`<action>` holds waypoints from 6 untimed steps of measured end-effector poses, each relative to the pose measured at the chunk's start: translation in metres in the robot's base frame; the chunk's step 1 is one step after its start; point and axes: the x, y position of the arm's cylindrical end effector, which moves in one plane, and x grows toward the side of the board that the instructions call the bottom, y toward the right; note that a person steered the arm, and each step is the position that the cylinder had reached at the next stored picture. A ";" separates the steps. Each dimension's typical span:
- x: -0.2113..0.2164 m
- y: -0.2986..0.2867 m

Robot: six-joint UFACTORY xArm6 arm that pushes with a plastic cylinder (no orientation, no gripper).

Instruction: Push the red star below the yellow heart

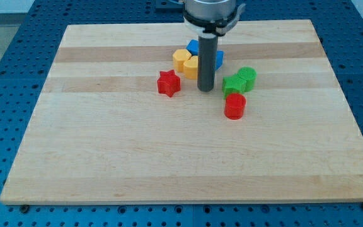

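Note:
The red star (168, 82) lies on the wooden board, a little left of centre in the upper half. The yellow heart (190, 66) sits up and to the right of it, partly behind my rod, next to a second yellow block (181, 58). My tip (205, 89) rests on the board to the right of the red star, with a gap between them, and just below the yellow heart.
Blue blocks (194, 46) sit behind the rod at the view's top. A green block (234, 84) and a green cylinder (247, 77) lie right of the tip, with a red cylinder (235, 106) below them. The wooden board (106, 157) is framed by a blue perforated table.

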 end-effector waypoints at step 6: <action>-0.018 -0.110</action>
